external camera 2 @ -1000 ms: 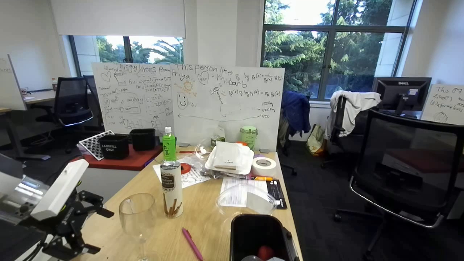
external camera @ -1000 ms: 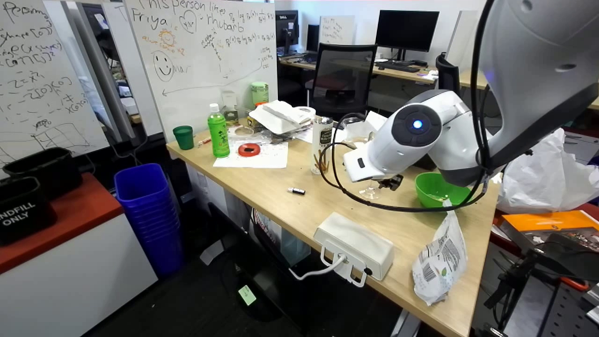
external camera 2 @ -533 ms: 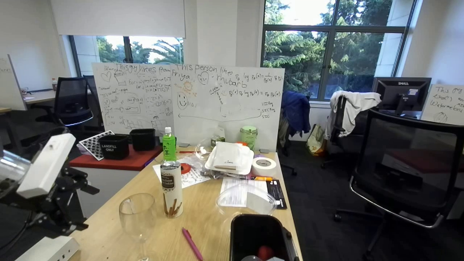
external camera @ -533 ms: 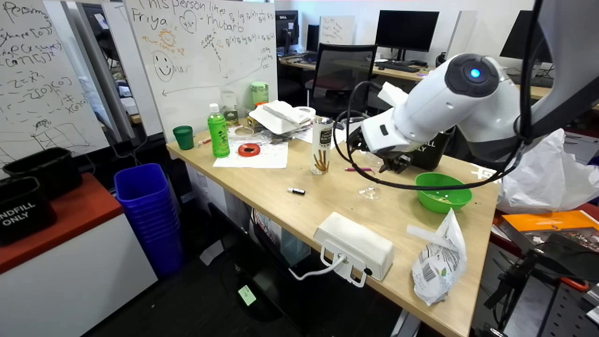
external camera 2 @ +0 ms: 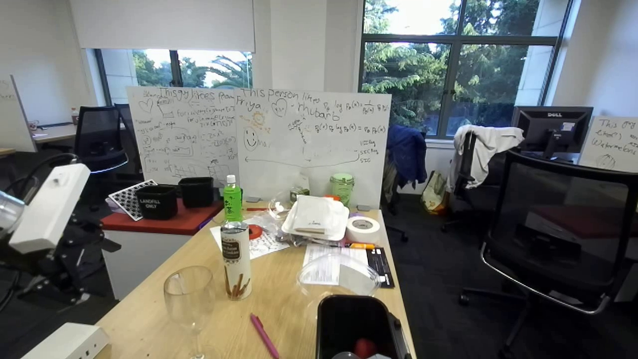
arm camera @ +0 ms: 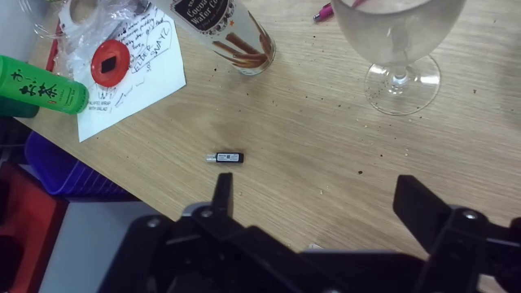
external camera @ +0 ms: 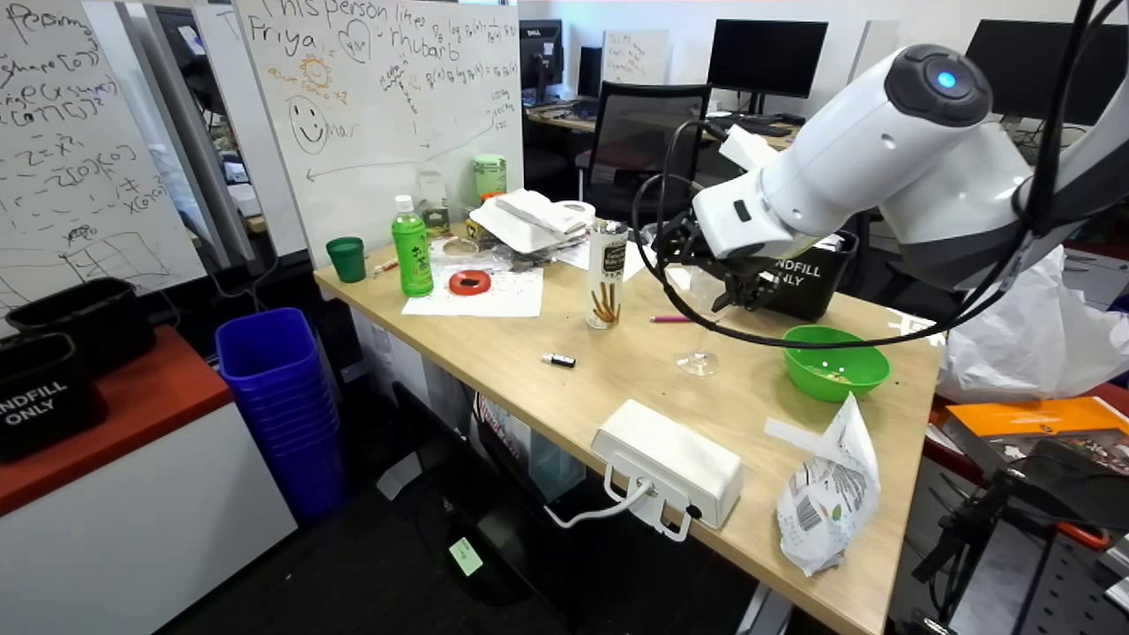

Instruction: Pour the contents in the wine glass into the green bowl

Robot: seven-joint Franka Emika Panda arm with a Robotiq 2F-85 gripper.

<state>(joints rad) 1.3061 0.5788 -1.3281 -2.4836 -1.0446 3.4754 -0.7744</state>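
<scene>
The clear wine glass (external camera: 698,362) stands upright on the wooden table. It also shows in an exterior view (external camera 2: 189,299) and at the top right of the wrist view (arm camera: 395,36); it looks empty. The green bowl (external camera: 854,388) stands on the table near its far-right edge with small pale bits in it; a black arm cable crosses in front. It is out of the wrist view. My gripper (arm camera: 315,179) is open with nothing between its fingers. It hangs above the table, apart from the glass, and also shows in both exterior views (external camera: 713,275) (external camera 2: 99,271).
A tall wafer can (external camera: 607,273) and a pink pen (external camera 2: 264,335) lie near the glass. A USB stick (external camera: 558,360), a white box (external camera: 670,459), a white snack bag (external camera: 829,503) and a black bin (external camera: 807,287) are on the table. Papers and a green bottle (external camera: 411,251) stand farther off.
My gripper has risen from beside the glass and drawn back from it, staying open. The arm has uncovered more of the bowl. The glass and bowl have stayed in place.
</scene>
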